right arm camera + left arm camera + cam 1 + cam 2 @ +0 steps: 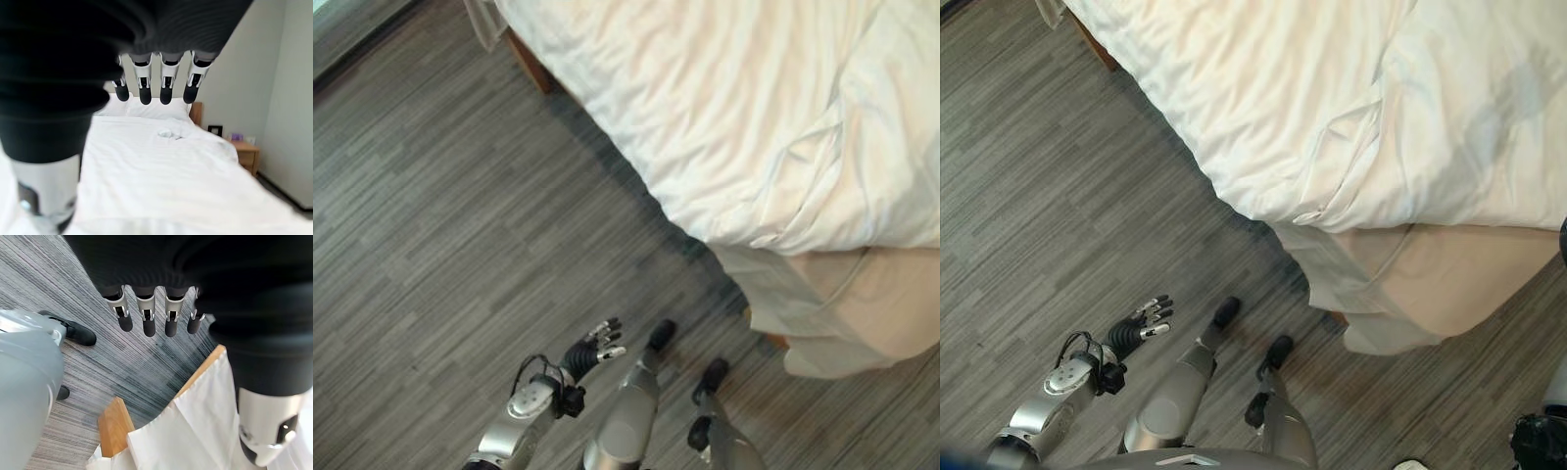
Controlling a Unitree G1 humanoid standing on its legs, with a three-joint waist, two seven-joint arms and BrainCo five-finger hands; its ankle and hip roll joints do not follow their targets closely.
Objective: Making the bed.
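The bed [724, 108] fills the far right of the scene, its near corner pointing toward the robot, and a white duvet [1263, 108] lies across it, creased in long folds and bunched into a fat ridge near that corner. Where the duvet stops, a beige mattress [1449, 274] shows bare at the corner, and a pale sheet [1351, 284] hangs loose down its near side almost to the grey wood-plank floor [440, 215]. The left hand [595, 344] hangs low on the near left, well apart from the bed and over the floor, its fingers straight and slightly fanned, holding nothing; its wrist view shows the same relaxed row of dark-tipped fingers [149, 318] above the planks, with white bedding [195, 431] draped past a wooden bed frame [115, 426]. The right hand [146, 83] is raised over the bed and looks along its length: its fingers are straight, side by side, touching no cloth, and its thumb [46, 191] stands apart nearer the camera. Past them the white cover runs fairly flat to two pillows [156, 107] at the far end, against a wooden headboard [195, 112]. A small crumpled white thing [168, 133] lies on the cover just before the pillows. To the right of the bed stands a wooden nightstand [244, 152] against a pale wall [244, 73].
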